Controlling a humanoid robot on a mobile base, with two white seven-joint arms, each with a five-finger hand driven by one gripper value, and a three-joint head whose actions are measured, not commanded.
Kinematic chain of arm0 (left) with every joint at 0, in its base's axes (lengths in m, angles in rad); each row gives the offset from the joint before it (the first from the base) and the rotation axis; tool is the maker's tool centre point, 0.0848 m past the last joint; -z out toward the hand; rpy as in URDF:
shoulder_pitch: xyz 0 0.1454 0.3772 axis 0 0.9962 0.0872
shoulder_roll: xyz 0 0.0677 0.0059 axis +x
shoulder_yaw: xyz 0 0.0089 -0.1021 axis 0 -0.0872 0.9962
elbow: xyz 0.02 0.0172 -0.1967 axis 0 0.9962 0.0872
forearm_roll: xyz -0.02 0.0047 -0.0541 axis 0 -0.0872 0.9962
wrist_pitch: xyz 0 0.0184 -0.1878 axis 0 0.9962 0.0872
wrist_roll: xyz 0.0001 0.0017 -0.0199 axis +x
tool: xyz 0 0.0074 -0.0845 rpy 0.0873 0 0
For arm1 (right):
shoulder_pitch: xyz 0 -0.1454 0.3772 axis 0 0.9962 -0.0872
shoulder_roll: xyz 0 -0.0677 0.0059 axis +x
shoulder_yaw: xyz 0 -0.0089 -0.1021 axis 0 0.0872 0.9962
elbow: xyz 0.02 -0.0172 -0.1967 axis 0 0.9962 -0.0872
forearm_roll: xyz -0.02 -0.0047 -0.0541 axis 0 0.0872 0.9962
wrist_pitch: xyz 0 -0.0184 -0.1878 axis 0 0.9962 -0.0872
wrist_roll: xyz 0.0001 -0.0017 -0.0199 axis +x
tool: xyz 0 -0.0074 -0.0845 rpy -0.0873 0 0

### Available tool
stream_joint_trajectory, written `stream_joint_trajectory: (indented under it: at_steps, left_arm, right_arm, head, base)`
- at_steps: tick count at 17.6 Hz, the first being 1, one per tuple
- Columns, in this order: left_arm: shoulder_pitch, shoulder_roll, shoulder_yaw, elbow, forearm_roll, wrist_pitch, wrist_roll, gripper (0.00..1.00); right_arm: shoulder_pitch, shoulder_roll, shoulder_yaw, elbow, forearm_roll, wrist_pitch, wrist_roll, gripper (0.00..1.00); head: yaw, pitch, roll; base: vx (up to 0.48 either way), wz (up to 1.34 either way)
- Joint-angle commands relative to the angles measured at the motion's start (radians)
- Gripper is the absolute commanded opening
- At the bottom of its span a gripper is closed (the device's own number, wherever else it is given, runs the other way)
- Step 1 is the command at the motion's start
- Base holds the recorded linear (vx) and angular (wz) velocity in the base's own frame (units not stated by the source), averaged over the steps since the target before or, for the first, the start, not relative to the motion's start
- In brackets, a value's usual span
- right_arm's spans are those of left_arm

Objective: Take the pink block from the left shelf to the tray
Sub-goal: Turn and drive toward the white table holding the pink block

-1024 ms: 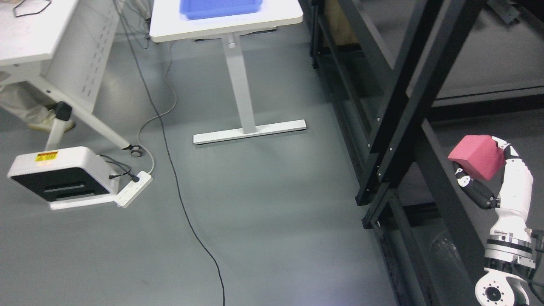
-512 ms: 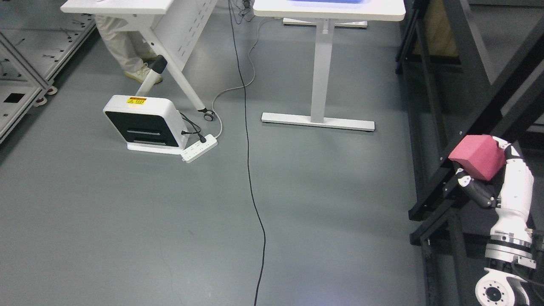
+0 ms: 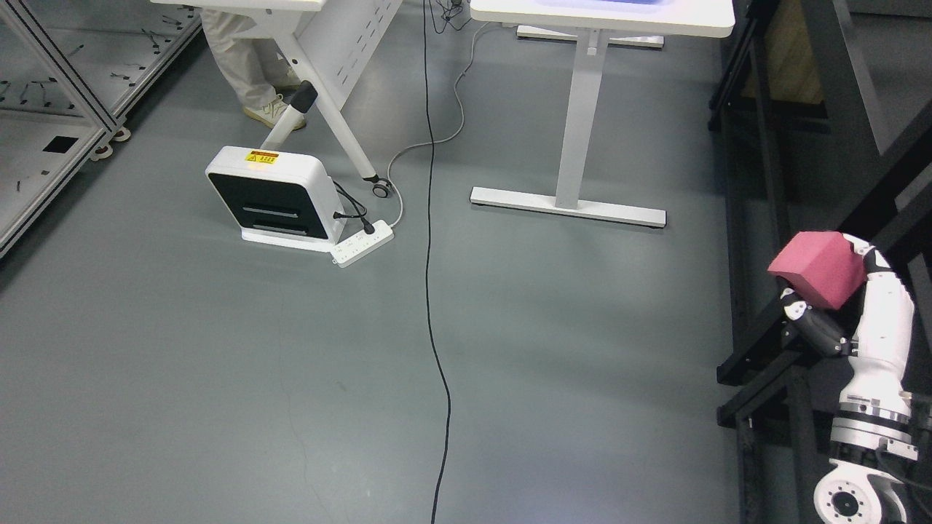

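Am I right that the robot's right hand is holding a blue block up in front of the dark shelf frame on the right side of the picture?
Not quite: the block is pink, not blue, as the head view shows. The rest holds: the right hand grips it, raised in front of the dark shelf frame on the right side of the picture.

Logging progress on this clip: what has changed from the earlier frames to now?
Mainly the camera: the whole view has swung, so the table, the black cable and the black shelf frame have shifted in the picture, not on the floor. The right hand stays closed on the pink block, at the same spot in the view. Nothing taken or released.
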Motion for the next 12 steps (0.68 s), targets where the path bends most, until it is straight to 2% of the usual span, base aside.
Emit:
stream_joint_trajectory:
  at_steps: [1, 8, 12]
  left_arm:
    - [0.009, 0.017, 0.000, 0.000, -0.002, -0.001, 0.001, 1.00]
    - [0.009, 0.017, 0.000, 0.000, -0.002, -0.001, 0.001, 1.00]
    - [0.009, 0.017, 0.000, 0.000, -0.002, -0.001, 0.001, 1.00]
  right_arm:
    - [-0.001, -0.017, 0.003, 0.000, 0.000, 0.000, 0.000, 0.03]
    - [0.001, -0.017, 0.003, 0.000, 0.000, 0.000, 0.000, 0.04]
    - [0.005, -0.017, 0.001, 0.000, 0.000, 0.000, 0.000, 0.04]
  head:
    - [0.0000, 0.000, 0.000]
    - [0.0000, 0.000, 0.000]
    - [0.0000, 0.000, 0.000]
  base:
    - [0.035, -0.12]
    - [0.058, -0.07]
    - [0.060, 0.22]
